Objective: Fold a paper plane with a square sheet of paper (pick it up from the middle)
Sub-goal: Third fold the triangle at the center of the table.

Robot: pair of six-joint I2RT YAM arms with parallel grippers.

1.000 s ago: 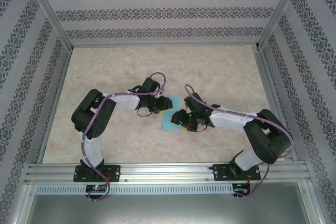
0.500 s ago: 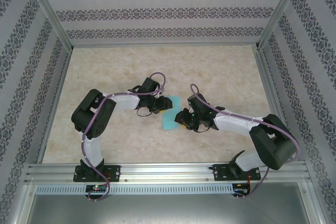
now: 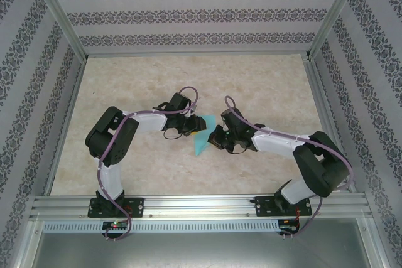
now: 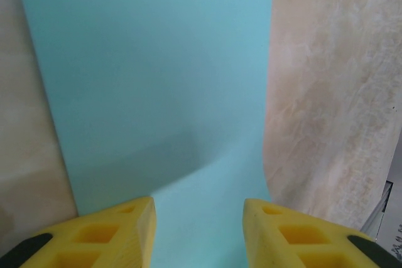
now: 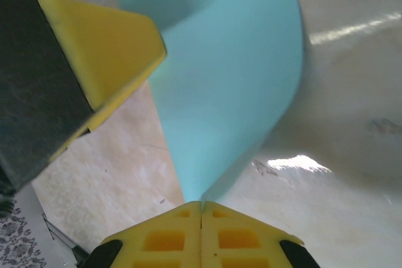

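The square sheet of paper (image 3: 202,139) is turquoise and lies between the two arms at mid table, its right edge lifted and curling over. My right gripper (image 3: 215,137) is shut on a corner of the sheet (image 5: 232,80), which rises from its closed yellow fingers (image 5: 169,236). The left gripper (image 3: 191,131) stands open over the sheet's left part, and the sheet (image 4: 157,92) runs between its yellow fingers (image 4: 107,230) without being pinched. The left gripper's finger (image 5: 100,42) appears at the upper left of the right wrist view.
The table (image 3: 264,86) is a beige marbled surface with free room behind and to both sides. Patterned walls and an aluminium frame (image 3: 201,205) enclose it.
The right gripper has closed and risen a little with the paper's edge, so the sheet has lifted and curled narrower. The left arm has held still.
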